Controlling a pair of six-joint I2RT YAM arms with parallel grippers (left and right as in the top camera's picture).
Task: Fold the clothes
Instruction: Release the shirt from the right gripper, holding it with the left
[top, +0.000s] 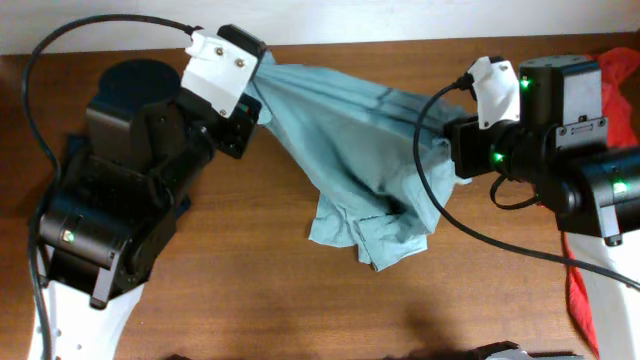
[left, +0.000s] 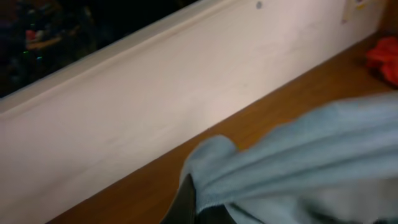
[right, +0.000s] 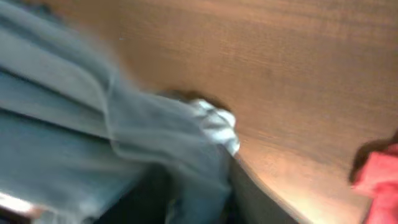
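The clothes (top: 360, 150), a pale grey-blue T-shirt, hang bunched between my two grippers, with a crumpled end trailing on the table toward the front. At the back left, my left gripper (top: 252, 95) is shut on one end. In the left wrist view the clothes (left: 298, 162) bulge out of the left gripper (left: 202, 208). My right gripper (top: 452, 140) is at the shirt's right edge. In the blurred right wrist view the clothes (right: 74, 124) lie between the dark fingers of the right gripper (right: 205, 199). Whether those fingers still pinch the cloth does not show.
A red-orange garment (top: 615, 70) lies at the far right under the right arm, also in the left wrist view (left: 384, 59) and the right wrist view (right: 376, 174). The wooden table (top: 250, 270) ends at a white wall (left: 124, 93) behind. Black cables loop over both arms.
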